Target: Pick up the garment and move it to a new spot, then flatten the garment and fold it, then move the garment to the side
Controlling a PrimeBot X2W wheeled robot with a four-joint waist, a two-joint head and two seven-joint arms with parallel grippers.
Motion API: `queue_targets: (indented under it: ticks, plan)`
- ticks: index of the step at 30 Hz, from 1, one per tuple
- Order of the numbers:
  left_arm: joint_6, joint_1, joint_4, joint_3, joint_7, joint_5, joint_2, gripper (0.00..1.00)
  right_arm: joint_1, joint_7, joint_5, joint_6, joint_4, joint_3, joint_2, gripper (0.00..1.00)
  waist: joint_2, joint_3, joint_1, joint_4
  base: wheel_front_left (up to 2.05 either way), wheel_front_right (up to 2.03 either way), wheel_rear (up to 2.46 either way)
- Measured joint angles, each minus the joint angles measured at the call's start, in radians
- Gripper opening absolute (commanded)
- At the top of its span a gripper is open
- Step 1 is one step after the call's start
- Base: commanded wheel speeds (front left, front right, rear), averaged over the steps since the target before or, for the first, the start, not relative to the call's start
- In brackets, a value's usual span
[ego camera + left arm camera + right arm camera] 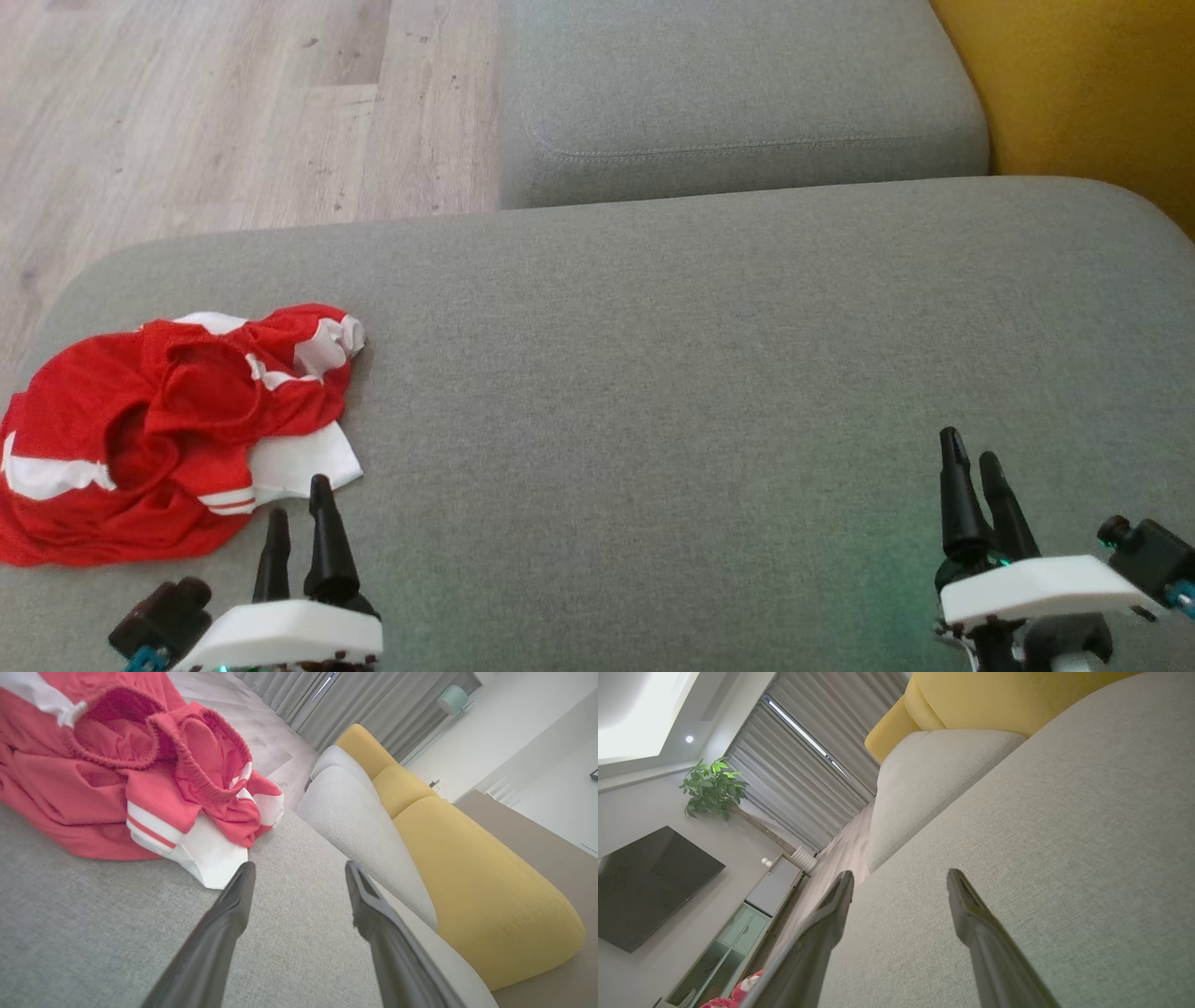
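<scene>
The garment point(168, 429) is red with white stripes and a white panel. It is crumpled in a loose heap, its elastic waistband gaping open, and lies at the lower left of the head view on the grey sofa cushion point(700, 373).

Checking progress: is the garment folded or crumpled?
Crumpled: the garment lies in a bunched heap on the grey cushion, waistband gaping open.

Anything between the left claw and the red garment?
Nothing visible. The left claw is open, just short of the white corner of the red garment, with only bare grey cushion between them.
</scene>
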Motion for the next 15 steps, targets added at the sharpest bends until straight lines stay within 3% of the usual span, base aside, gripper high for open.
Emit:
queue_targets:
  ticks: [15]
  plan:
    - [0.027, 0.017, -0.028, -0.049, -0.041, 0.205, 0.003, 1.00, 0.015, -0.039, -0.198, 0.000, -0.028, 0.034, 0.000, 1.00, 0.0000, -0.017, 0.0000, 0.007, 0.00, 0.00, 0.00]
